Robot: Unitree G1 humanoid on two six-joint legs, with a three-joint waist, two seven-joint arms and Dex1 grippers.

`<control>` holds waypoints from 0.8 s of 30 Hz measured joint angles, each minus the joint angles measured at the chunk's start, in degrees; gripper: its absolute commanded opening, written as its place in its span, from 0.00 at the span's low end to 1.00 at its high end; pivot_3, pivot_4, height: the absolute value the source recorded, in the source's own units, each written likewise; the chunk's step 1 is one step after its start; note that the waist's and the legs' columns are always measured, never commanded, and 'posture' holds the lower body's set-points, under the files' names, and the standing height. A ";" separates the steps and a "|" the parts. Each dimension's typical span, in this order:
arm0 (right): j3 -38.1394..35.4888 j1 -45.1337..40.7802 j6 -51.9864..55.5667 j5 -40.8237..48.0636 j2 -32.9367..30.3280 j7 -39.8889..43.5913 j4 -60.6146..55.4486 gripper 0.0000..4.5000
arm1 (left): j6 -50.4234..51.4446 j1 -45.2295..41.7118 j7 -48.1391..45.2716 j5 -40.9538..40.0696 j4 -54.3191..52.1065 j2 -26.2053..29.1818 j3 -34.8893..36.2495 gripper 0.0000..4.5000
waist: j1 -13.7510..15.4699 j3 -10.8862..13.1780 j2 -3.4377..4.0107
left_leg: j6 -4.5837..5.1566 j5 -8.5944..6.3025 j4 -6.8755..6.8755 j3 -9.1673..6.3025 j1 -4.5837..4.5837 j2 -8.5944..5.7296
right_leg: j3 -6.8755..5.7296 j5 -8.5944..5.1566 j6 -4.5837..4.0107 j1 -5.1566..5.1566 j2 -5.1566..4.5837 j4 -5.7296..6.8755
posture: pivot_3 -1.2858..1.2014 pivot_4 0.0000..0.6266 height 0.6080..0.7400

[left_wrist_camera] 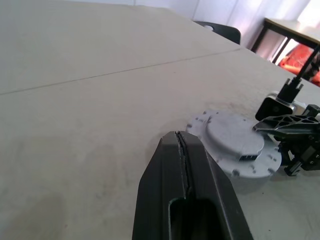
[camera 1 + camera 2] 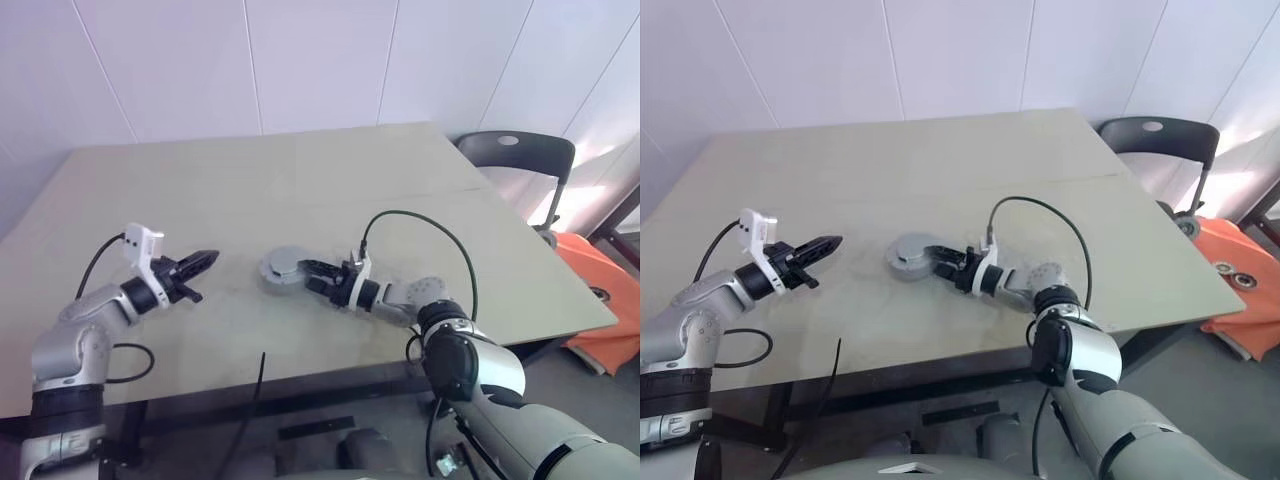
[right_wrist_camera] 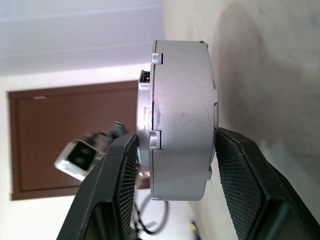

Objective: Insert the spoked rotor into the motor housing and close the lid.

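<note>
Right gripper (image 2: pixel 318 276) clamped top-and-bottom on the assembled motor housing (image 2: pixel 281 272), lid (image 1: pixel 234 132) already seated, well back from the table's (image 2: pixel 300 170) front edge at mid-width. Left gripper (image 2: pixel 197 262) pressed fully shut, empty, well apart toward the left edge. Best practice, judged: steady squeeze, 2 pads kept square across lid and base, no tilt until fully seated.

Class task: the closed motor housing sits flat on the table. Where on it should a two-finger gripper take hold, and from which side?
Probably top and bottom faces of the motor housing, coming in level from its edge as the right gripper does: it is a short, flat puck, thin enough for the jaws.
</note>
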 measured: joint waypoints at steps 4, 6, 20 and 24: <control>-0.45 -1.09 -0.03 0.79 -0.17 -0.62 -0.09 0.47 | 0.47 1.49 1.66 -1.82 -0.33 -0.92 1.67 0.00 | 0.00 0.00 0.00 | -0.01 0.01 0.11 -0.01 -0.48 0.01 | 0.00 0.02 -0.01 -0.55 0.01 0.16 | 0.52 0.00 1.00; -0.48 -1.55 -0.01 1.09 -0.12 -0.65 -0.19 0.47 | 1.01 1.89 2.53 -2.74 -0.44 -1.72 2.30 0.00 | 0.00 0.00 0.00 | -0.01 0.01 0.09 -0.01 -0.53 0.01 | 0.00 0.03 -0.01 -0.59 0.01 0.15 | 0.52 0.00 1.00; -0.45 -7.35 4.40 4.29 -0.22 -0.79 -3.14 0.47 | 5.39 4.73 10.44 -13.93 -2.90 -12.18 6.84 0.00 | 0.12 -0.02 -0.02 | -0.01 0.00 0.09 0.00 -0.60 -0.03 | -0.02 0.07 0.02 -0.64 -0.11 0.15 | 0.52 0.00 1.00; -0.05 -7.35 4.63 4.29 -0.22 -1.05 -3.49 0.47 | 7.50 4.84 13.83 -19.53 -4.56 -14.72 8.63 0.00 | 0.12 -0.02 -0.02 | -0.01 0.00 0.10 0.00 -0.59 -0.05 | -0.02 0.08 0.04 -0.64 -0.11 0.16 | 0.52 0.00 1.00</control>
